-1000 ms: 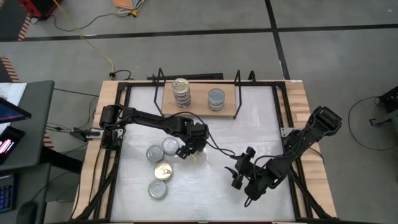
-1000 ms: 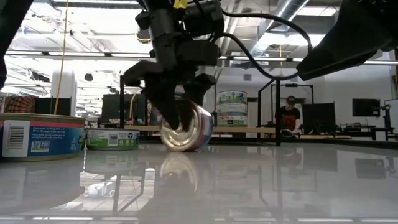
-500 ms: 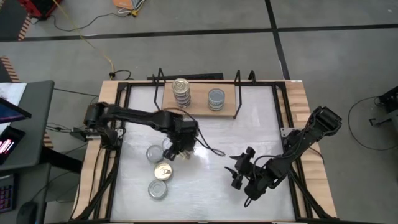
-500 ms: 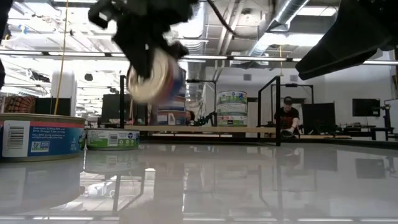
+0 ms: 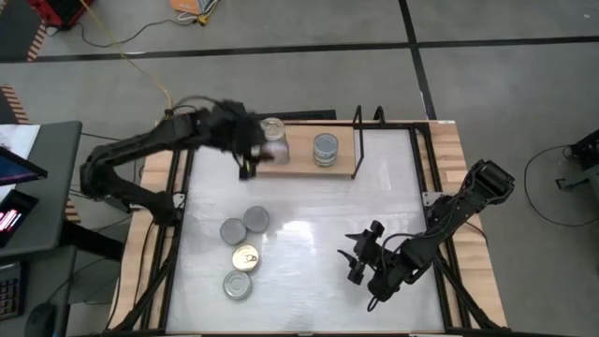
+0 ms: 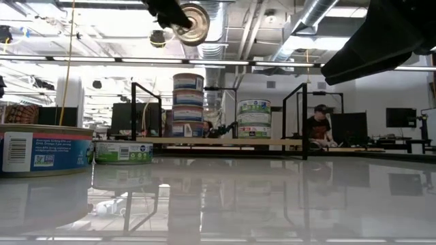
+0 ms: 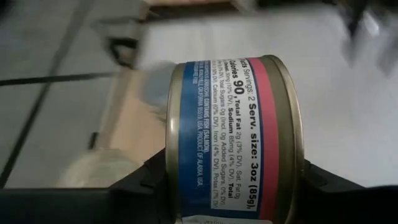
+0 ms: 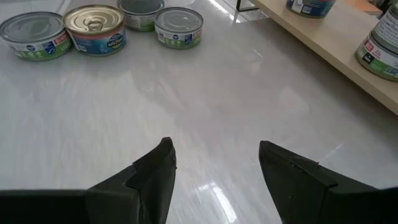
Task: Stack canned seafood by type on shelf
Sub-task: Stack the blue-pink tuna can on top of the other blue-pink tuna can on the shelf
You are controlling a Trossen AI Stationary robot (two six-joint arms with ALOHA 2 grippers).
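Two stacks [image 5: 273, 140] on the shelf [image 5: 299, 161]; four tins [image 5: 242, 245] (clustered) before it.

Shelf [image 5: 298, 161] ends wire-framed (two stacks between), four tins [image 5: 241, 256] front-left

The white tabletop [image 5: 309, 234] is glossy and sits in a light wooden border [image 5: 456, 150]. Beside it, on the left in the high view, stands a dark cart [image 5: 42, 178]. On the grey floor beyond the tabletop lies a yellow cable [image 5: 122, 47]. In the low view, a person [image 6: 317, 127] sits in the room far behind the tabletop, near dark monitors [image 6: 400, 118].
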